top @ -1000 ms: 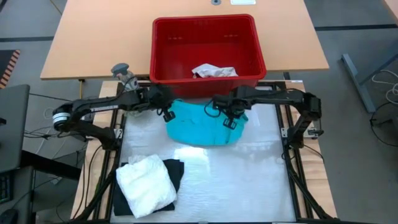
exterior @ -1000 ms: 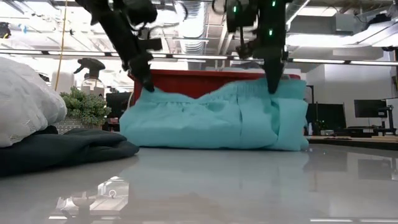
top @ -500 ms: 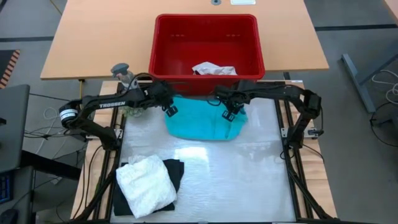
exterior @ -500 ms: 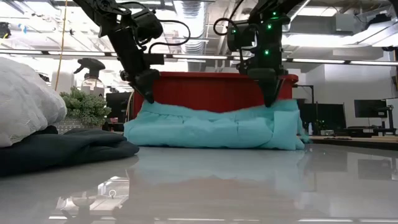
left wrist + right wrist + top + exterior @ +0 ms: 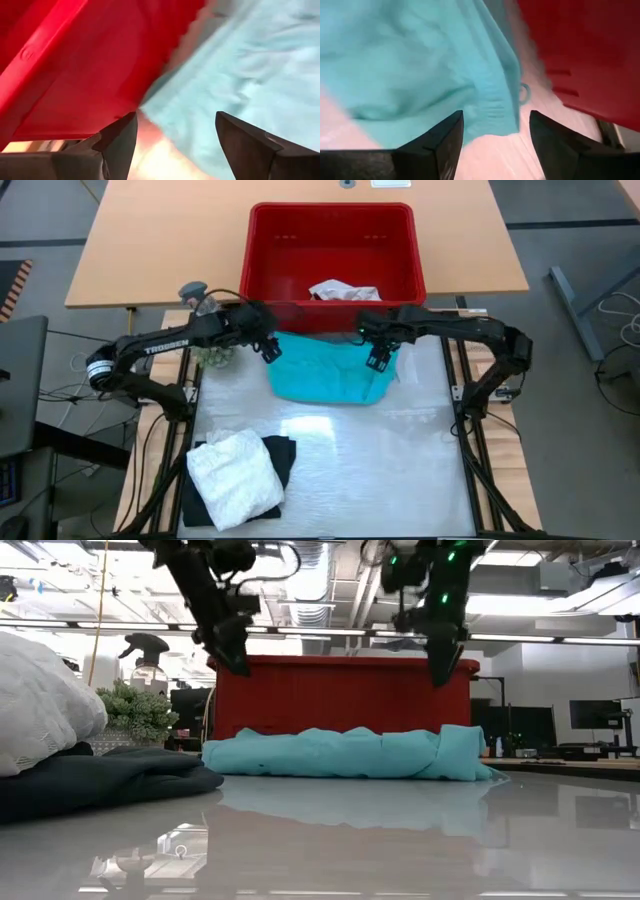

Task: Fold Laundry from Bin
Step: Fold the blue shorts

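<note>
At centre frame in the high view, the teal cloth point(image 5: 325, 370) is seen lying flat just below the bin point(image 5: 332, 260), with the left gripper point(image 5: 268, 348) and right gripper point(image 5: 379, 358) spread wide and empty above its upper corners. Since the cloth's upper edge is judged to lie close against the bin wall, a fresh pinch there could be fouled, and the loose fold could be dragged open.

Teal garment point(image 5: 325, 373) folded flat, touching red bin point(image 5: 332, 228).

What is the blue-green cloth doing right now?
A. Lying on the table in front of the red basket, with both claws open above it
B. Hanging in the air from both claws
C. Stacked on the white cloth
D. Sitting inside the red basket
A: the teal garment lies flat on the table before the bin, while the left gripper and right gripper hang open above it, holding nothing.
</note>
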